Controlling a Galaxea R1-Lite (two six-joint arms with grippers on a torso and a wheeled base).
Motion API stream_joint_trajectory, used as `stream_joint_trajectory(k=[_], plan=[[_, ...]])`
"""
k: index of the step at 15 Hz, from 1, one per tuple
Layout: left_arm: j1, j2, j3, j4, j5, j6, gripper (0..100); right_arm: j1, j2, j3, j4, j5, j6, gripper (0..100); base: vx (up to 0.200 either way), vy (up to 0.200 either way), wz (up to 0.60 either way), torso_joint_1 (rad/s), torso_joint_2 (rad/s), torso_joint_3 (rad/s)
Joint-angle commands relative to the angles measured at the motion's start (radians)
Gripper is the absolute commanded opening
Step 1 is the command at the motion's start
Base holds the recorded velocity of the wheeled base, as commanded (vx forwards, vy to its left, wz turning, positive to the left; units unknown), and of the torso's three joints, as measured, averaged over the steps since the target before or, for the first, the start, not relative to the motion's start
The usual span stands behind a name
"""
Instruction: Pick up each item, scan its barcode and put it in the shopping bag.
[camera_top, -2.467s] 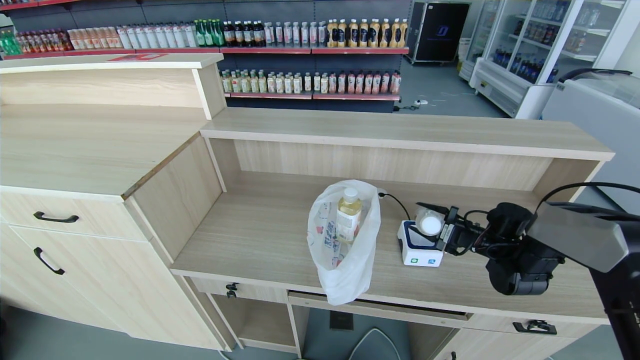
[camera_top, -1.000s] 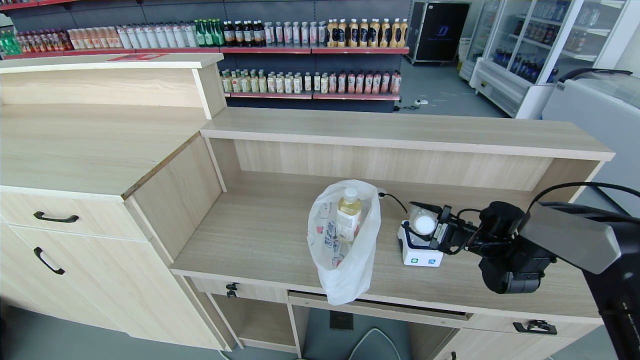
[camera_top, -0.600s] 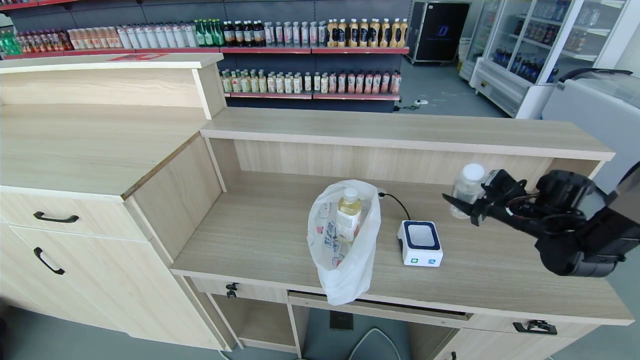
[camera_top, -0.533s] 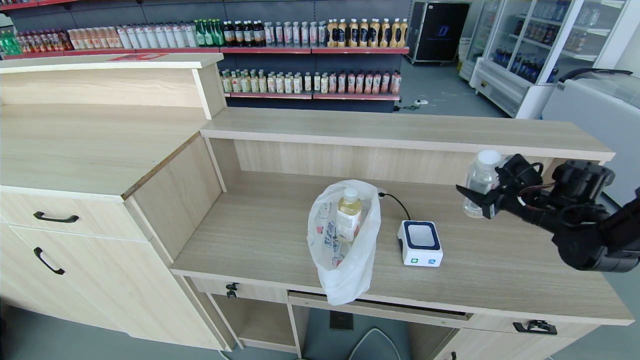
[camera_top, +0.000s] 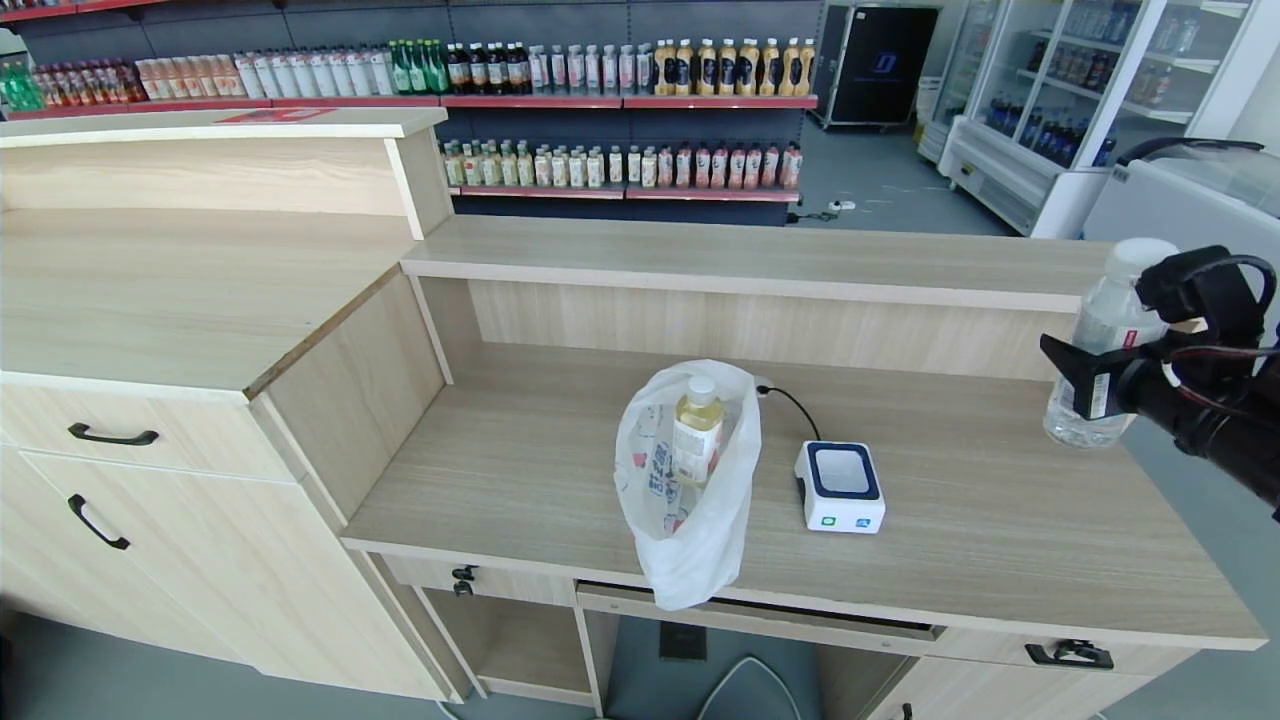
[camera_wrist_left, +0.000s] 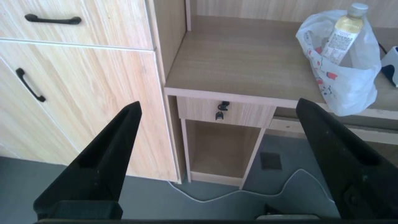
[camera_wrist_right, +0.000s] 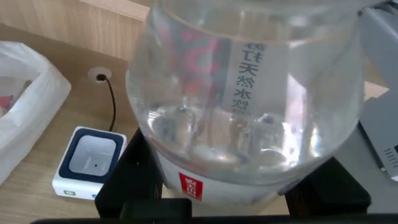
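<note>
My right gripper (camera_top: 1120, 375) is shut on a clear water bottle (camera_top: 1105, 345) with a white cap, held upright high off the counter's right end. Up close in the right wrist view, the water bottle (camera_wrist_right: 249, 93) is clamped between the fingers. A white plastic shopping bag (camera_top: 690, 480) stands open at the counter's middle with a yellow drink bottle (camera_top: 697, 425) upright inside. The white barcode scanner (camera_top: 840, 487) lies just right of the bag and shows again left of the held bottle (camera_wrist_right: 90, 160). My left gripper (camera_wrist_left: 217, 168) hangs open low beside the counter, with the bag (camera_wrist_left: 339, 59) farther off.
The wooden counter (camera_top: 980, 530) has a raised back ledge (camera_top: 780, 260) and a taller cabinet section (camera_top: 180, 290) to the left. A black cable (camera_top: 795, 405) runs from the scanner to a hole in the counter top. Drawers with black handles (camera_wrist_left: 53, 20) front the left cabinet.
My right gripper carried the water bottle up from over the scanner and away to the right, above the counter's end. The bag and scanner stayed put.
</note>
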Motion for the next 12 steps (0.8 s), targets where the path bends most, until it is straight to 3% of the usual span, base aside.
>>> stream_joint_trajectory(k=[1, 5, 7, 9, 12], plan=[[0.000, 0.000, 0.000, 0.000, 0.000, 0.000, 100, 0.068, -0.011, 0.001, -0.038, 0.015, -0.045, 0, 0.000, 0.000, 0.60, 0.007, 0.00, 0.002], [0.000, 0.000, 0.000, 0.000, 0.000, 0.000, 100, 0.234, 0.079, -0.068, -0.068, 0.027, -0.040, 0, 0.000, 0.000, 0.60, 0.000, 0.00, -0.001], [0.000, 0.000, 0.000, 0.000, 0.000, 0.000, 100, 0.261, 0.170, -0.065, -0.094, 0.286, 0.078, 0, 0.000, 0.000, 0.00, 0.000, 0.00, 0.000], [0.000, 0.000, 0.000, 0.000, 0.000, 0.000, 100, 0.231, 0.254, -0.048, -0.094, 0.469, 0.081, 0, 0.000, 0.000, 0.00, 0.000, 0.00, 0.000], [0.000, 0.000, 0.000, 0.000, 0.000, 0.000, 100, 0.198, 0.417, -0.054, -0.165, 0.576, 0.078, 0, 0.000, 0.000, 0.00, 0.000, 0.00, 0.000]])
